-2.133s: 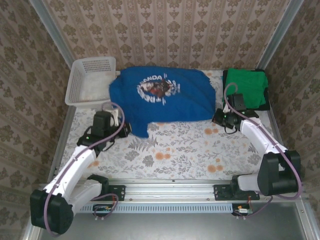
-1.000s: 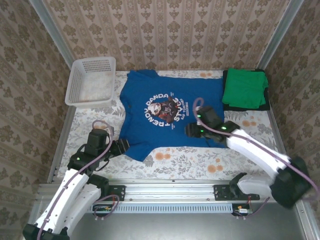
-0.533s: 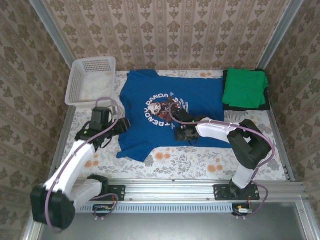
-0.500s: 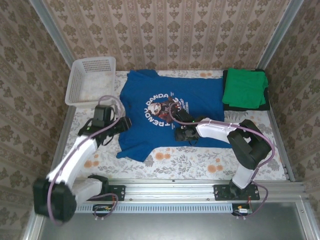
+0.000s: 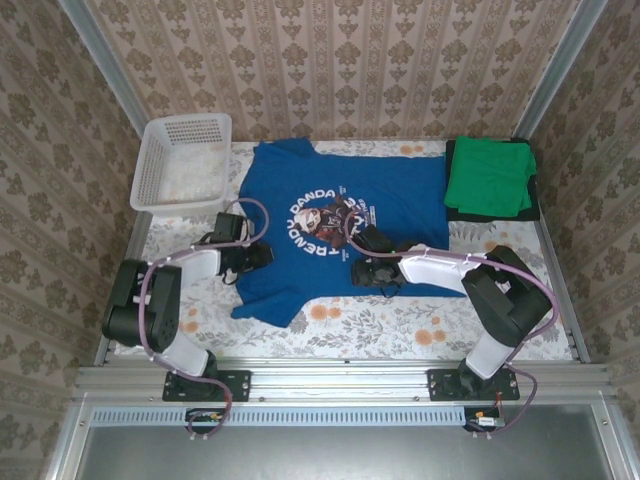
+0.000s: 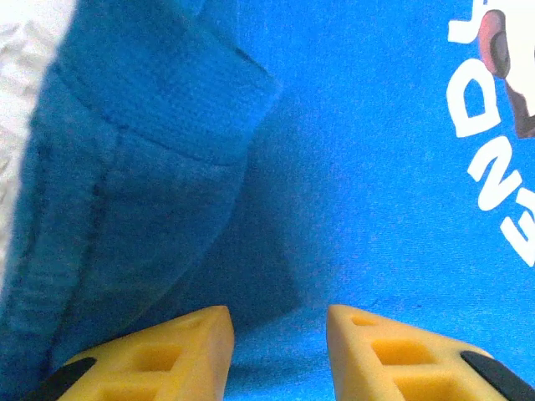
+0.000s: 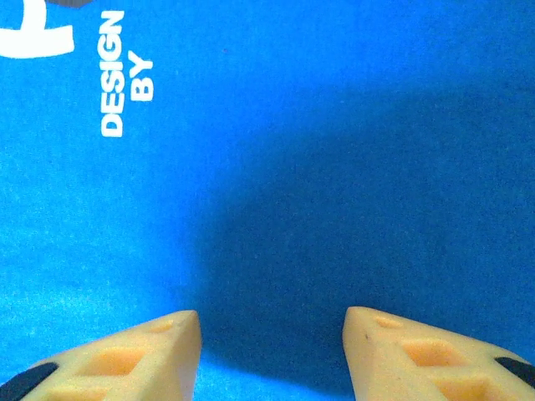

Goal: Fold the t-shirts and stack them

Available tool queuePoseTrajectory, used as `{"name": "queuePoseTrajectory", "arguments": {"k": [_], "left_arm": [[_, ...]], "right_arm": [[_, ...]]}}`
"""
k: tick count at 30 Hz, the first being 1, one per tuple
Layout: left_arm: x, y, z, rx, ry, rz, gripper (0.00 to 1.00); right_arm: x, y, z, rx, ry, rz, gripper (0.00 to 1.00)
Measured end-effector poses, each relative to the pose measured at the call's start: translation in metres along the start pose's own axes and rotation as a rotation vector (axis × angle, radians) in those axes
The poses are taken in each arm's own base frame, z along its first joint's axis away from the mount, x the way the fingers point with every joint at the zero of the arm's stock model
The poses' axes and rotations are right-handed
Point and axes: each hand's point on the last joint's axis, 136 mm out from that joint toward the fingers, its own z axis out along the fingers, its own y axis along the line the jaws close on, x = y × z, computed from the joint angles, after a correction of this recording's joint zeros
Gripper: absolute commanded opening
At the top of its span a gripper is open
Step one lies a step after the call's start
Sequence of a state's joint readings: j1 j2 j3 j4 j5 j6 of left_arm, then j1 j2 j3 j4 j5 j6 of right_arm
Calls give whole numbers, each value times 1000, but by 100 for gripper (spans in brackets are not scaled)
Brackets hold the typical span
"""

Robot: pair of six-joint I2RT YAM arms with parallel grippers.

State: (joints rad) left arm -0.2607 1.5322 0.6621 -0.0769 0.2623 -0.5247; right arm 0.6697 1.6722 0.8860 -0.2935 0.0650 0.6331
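Observation:
The royal-blue t-shirt [image 5: 400, 200] lies spread flat, print up, across the middle of the table. My left gripper [image 5: 266, 257] is low over its left side, next to the folded sleeve [image 6: 159, 109]. Its yellow fingers [image 6: 180, 347] stand apart above flat cloth [image 6: 359, 167], gripping nothing. My right gripper [image 5: 358, 272] hovers over the shirt's lower middle, just below the white lettering [image 7: 125, 75], also open [image 7: 272, 326] with only flat blue cloth beneath. The green t-shirt [image 5: 490, 175] sits folded at the back right on a dark one [image 5: 490, 216].
The white lattice basket [image 5: 180, 165] stands at the back left corner, close to the shirt's left shoulder. Floral tablecloth [image 5: 400, 320] shows along the near side, in front of the shirt. Metal frame posts and patterned walls close in the table.
The blue shirt went from bunched at the back to spread flat. My left arm has come down over the shirt's left edge. The right gripper has moved in to the lower middle.

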Motion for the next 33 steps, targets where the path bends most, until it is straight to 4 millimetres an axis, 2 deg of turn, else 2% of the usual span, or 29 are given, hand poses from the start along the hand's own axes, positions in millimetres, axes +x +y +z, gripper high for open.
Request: {"name": "queuePoseTrajectory", "arguments": {"k": [4, 8, 13, 17, 20, 22, 24, 26, 30, 33], "left_arm": [[24, 9, -14, 9, -18, -44, 36], [39, 16, -26, -4, -27, -85, 40], [43, 29, -37, -48, -17, -124, 48], [31, 33, -53, -95, -31, -124, 53], [18, 23, -75, -82, -95, -99, 54], [17, 17, -89, -71, -133, -82, 55], [25, 9, -102, -69, -155, -51, 55], [39, 3, -110, -73, -150, -26, 54], [79, 10, -116, -137, -87, -11, 49], [108, 10, -117, -180, -22, 23, 46]], "right_arm": [[10, 11, -2, -18, 12, -25, 51], [21, 21, -5, -27, 31, -46, 52], [30, 23, -18, -40, 37, -78, 55], [20, 34, -54, -96, -65, -164, 61], [7, 33, -89, -119, -177, -177, 68], [0, 19, -103, -97, -217, -133, 68], [-3, -16, -106, -32, -218, -20, 70], [2, -56, -99, 51, -185, 97, 71], [42, -144, -82, 248, -63, 354, 71], [63, -175, -85, 306, -28, 481, 71]]}}
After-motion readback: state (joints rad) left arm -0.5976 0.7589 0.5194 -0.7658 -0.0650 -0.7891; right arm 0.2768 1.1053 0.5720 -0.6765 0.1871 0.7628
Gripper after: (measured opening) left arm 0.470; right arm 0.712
